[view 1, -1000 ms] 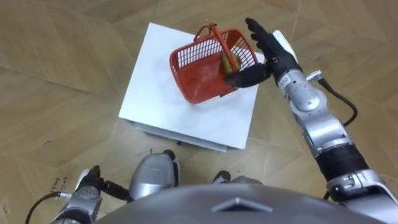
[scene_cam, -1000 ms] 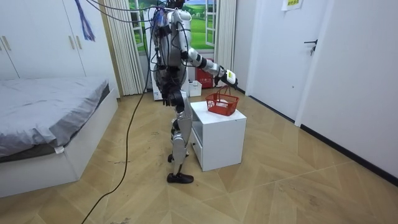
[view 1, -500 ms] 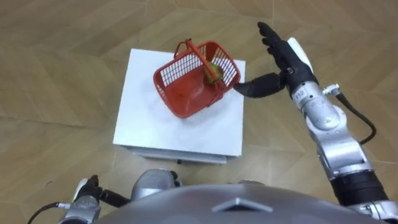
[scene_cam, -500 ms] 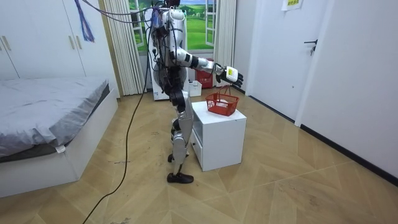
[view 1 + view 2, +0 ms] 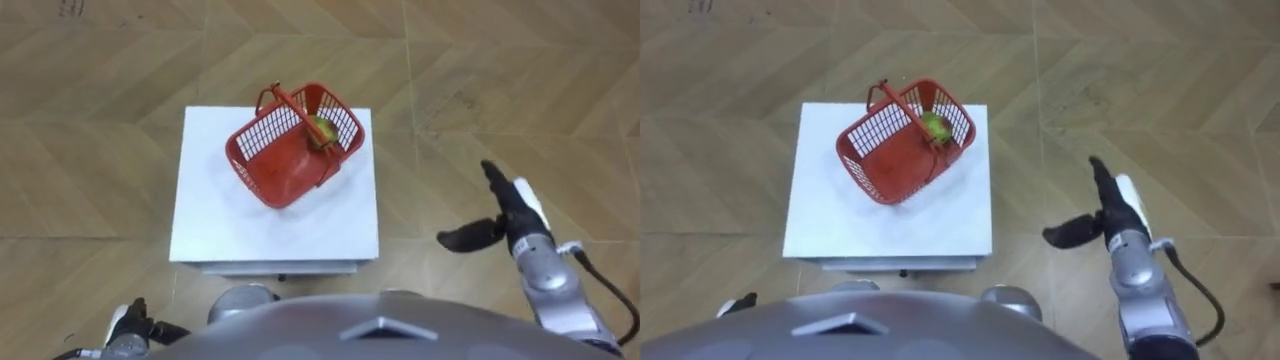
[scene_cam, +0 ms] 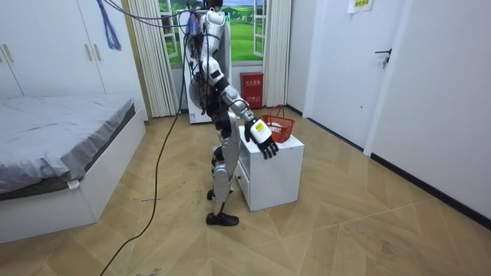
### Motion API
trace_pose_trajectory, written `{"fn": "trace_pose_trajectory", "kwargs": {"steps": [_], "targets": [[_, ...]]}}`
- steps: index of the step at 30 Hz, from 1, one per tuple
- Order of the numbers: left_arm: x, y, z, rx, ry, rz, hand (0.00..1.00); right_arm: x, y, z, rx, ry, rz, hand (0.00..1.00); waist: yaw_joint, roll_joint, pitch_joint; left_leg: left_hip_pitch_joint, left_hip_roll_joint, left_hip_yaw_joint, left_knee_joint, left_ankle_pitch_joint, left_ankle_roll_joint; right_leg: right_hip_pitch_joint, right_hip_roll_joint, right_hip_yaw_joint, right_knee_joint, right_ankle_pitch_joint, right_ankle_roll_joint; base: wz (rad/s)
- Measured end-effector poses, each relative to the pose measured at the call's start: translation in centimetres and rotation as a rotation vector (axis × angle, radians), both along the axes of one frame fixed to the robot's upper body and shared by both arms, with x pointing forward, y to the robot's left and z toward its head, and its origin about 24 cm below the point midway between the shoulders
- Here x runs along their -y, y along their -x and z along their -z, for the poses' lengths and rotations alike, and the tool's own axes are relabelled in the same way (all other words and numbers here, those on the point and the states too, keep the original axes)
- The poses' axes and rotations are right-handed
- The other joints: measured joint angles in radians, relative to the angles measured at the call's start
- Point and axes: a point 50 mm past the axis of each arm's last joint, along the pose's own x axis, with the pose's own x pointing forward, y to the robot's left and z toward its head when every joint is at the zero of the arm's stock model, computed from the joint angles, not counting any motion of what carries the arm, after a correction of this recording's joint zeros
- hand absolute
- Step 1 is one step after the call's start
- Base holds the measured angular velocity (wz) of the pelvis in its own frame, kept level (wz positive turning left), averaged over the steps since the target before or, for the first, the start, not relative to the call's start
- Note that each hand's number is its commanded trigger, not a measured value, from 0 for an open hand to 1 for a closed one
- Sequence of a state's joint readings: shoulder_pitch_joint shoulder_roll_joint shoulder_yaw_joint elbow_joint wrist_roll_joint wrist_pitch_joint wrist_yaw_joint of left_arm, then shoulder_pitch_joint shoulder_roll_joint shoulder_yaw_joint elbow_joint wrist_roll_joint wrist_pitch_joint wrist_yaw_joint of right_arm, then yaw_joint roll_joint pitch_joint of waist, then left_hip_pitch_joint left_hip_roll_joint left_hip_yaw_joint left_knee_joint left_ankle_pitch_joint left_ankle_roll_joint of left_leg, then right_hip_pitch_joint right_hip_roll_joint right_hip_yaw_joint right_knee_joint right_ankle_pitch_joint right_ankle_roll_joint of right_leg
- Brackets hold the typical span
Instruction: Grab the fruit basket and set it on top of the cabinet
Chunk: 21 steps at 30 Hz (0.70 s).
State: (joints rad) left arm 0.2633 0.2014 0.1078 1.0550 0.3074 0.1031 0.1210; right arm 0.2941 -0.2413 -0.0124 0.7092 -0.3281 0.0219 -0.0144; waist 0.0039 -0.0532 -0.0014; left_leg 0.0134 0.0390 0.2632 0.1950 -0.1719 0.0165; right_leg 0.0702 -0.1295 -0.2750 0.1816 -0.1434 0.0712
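Note:
The red wire fruit basket [image 5: 280, 172] stands on the white table [image 5: 215, 215], toward its far right corner, with its handle [image 5: 290, 102] up. A green-yellow fruit [image 5: 323, 129] lies inside at the far end. My right hand [image 5: 503, 222] is open, fingers straight and thumb spread, low and off the table's right side, well apart from the basket. In the room view I stand upright at the table [image 6: 270, 169] with the right hand [image 6: 262, 140] hanging before its near side and the basket [image 6: 276, 127] on top. My left hand [image 5: 130, 325] shows at the lower left edge.
Wooden parquet floor lies all round the small table. In the room view a bed [image 6: 61, 146] stands at the left, a door [image 6: 383, 69] and white wall at the right, and a red box [image 6: 252, 80] by the window behind me.
My right hand has drawn back from beside the basket's far right side and dropped low, right of the table. The eye view has shifted with my head. The basket has stayed on the table.

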Motion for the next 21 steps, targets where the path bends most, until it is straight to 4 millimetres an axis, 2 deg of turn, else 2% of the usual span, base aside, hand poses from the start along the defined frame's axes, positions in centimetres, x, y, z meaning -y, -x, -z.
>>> {"fn": "trace_pose_trajectory", "kwargs": {"steps": [2,5,9,12,18,21], "targets": [[0.1,0.3,0.0,-0.013,-0.009,0.002,0.0,0.9,3.1,1.3,-0.141,0.035,0.04,0.0,0.001,0.008,-0.0018,0.009,0.0,0.0,-0.004,-0.003,-0.001,0.007,-0.001,-0.001,0.001,-0.003,0.004,0.0],[0.3,0.4,0.1,-0.026,-0.005,-0.006,0.0,1.0,5.5,2.1,-0.254,0.042,0.078,0.0,0.001,0.011,-0.0019,0.019,0.0,0.0,-0.003,-0.004,-0.002,0.017,-0.001,-0.004,0.004,-0.009,0.004,0.0],[1.0,0.4,0.3,-0.025,0.011,-0.008,0.0,0.9,6.8,2.5,-0.319,0.033,0.101,0.0,0.0,0.013,0.0025,0.029,0.001,0.001,0.001,-0.004,-0.003,0.027,0.0,-0.003,0.003,-0.011,0.002,0.0],[1.0,0.8,0.4,-0.045,0.009,-0.011,0.0,0.2,7.4,2.9,-0.374,0.013,0.121,0.0,0.003,0.01,0.0025,0.034,-0.001,-0.003,0.005,-0.007,-0.009,0.034,-0.002,-0.003,0.004,-0.032,0.002,0.04],[1.4,1.9,0.5,-0.096,0.019,-0.036,0.0,-0.8,8.9,3.6,-0.497,-0.046,0.178,0.0,0.005,0.015,-0.0023,0.044,-0.001,-0.006,0.002,-0.007,-0.01,0.039,-0.002,-0.008,0.004,-0.041,0.002,0.02],[1.8,2.2,0.6,-0.115,0.049,-0.045,0.0,-0.9,9.8,3.7,-0.555,-0.073,0.193,0.0,0.0,0.014,-0.0035,0.057,-0.008,-0.023,-0.001,-0.01,-0.014,0.064,-0.003,-0.026,-0.001,-0.045,0.005,0.15]]}}
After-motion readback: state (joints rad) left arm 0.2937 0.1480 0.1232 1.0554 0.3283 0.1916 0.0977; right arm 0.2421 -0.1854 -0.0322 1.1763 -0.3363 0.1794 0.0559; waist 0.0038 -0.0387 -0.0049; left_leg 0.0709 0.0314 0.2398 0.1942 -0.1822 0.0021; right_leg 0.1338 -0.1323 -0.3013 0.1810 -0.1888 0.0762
